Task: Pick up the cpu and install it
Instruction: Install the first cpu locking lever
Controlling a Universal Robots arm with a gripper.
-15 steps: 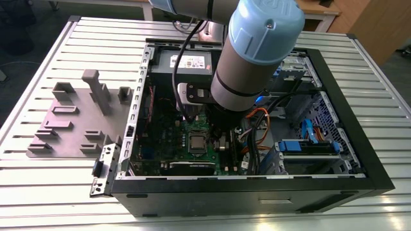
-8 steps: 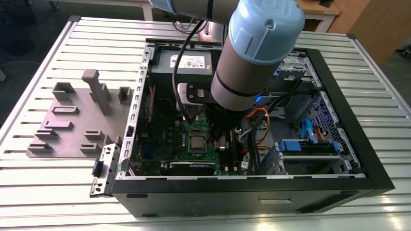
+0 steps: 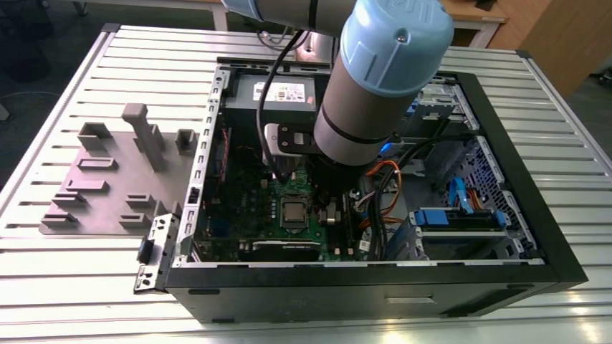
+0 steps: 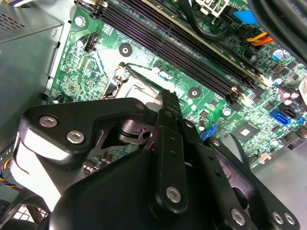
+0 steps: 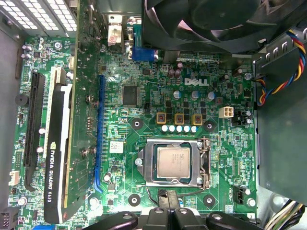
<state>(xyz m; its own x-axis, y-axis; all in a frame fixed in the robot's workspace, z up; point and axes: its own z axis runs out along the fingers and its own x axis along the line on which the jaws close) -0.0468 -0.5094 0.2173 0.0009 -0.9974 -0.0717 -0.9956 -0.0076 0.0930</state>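
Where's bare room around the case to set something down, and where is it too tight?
Free: the slatted table in front of the grey fixture plate, and its strip right of the case. Crowded: inside, around the cpu, between the graphics card, fan and cables.

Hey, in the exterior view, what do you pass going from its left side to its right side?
Grey holder plate with upright pegs → metal side edge of the computer case → green circuit board with the cpu in its socket → orange cables → blue drive bracket → black outer wall of the case.
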